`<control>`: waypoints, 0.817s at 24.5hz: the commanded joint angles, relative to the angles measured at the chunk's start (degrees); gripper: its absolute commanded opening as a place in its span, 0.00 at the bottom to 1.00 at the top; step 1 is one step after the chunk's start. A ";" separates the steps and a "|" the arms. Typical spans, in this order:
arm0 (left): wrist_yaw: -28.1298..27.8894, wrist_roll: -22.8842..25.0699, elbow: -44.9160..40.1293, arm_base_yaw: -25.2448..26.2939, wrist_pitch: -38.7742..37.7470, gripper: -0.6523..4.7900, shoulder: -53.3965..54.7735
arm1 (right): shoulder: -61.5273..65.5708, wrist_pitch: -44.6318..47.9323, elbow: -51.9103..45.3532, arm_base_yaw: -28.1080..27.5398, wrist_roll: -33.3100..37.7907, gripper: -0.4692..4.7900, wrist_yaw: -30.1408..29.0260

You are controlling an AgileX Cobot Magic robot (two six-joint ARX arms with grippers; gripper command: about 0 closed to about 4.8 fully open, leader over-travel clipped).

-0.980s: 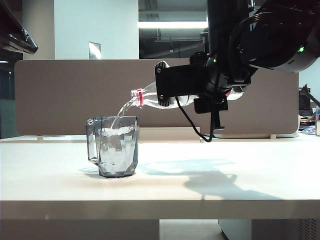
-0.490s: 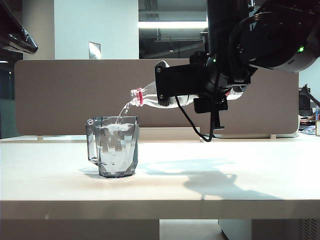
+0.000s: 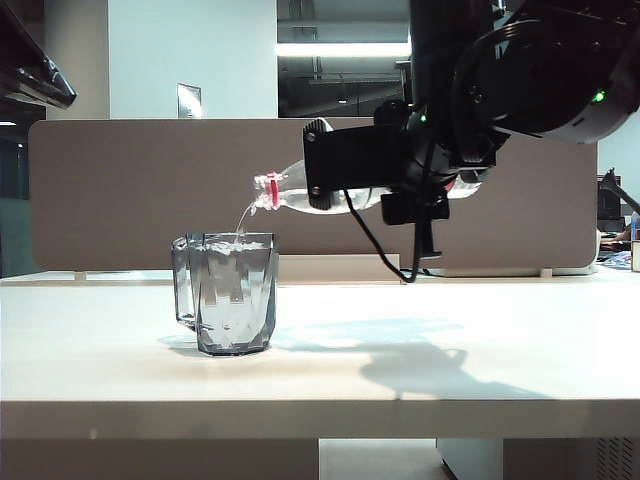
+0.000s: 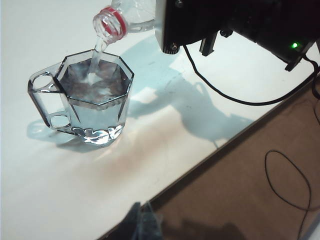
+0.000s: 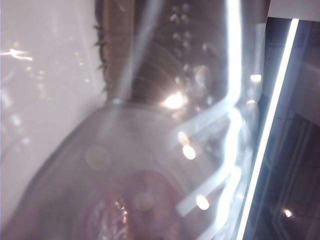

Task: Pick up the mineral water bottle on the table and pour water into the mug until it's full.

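My right gripper (image 3: pixel 322 178) is shut on the mineral water bottle (image 3: pixel 292 194), holding it almost level above the table (image 3: pixel 450 330). The red-ringed neck (image 3: pixel 268 190) points left, over the mug (image 3: pixel 232 292). A thin stream of water (image 3: pixel 243 216) falls from the mouth into the smoky grey mug, which is full almost to its rim. In the left wrist view the stream (image 4: pixel 98 52) hits the water in the mug (image 4: pixel 92 102) below the bottle mouth (image 4: pixel 108 22). My left gripper (image 4: pixel 144 221) hangs shut and empty off the table's edge. Clear plastic of the bottle (image 5: pixel 165 150) fills the right wrist view.
A beige partition (image 3: pixel 130 190) runs behind the table. A black cable (image 3: pixel 385 250) hangs from the right arm towards the tabletop, seen as a cable (image 4: pixel 225 97) in the left wrist view. The table's edge (image 4: pixel 200 165) borders brown floor.
The bottle has risen a little and levelled out, its neck now higher. The stream has thinned. The water in the mug has climbed close to the rim.
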 commanded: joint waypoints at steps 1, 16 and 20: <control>0.04 0.20 0.33 0.04 0.68 0.11 -0.09 | -0.57 1.73 0.33 1.31 8.07 0.49 -0.22; 0.04 0.20 0.33 0.04 0.68 0.11 -0.09 | -0.57 1.90 -0.81 2.34 83.54 0.49 -2.23; 0.04 0.20 0.33 0.04 0.68 0.11 -0.09 | -0.42 5.57 -4.28 1.88 94.29 0.49 -4.98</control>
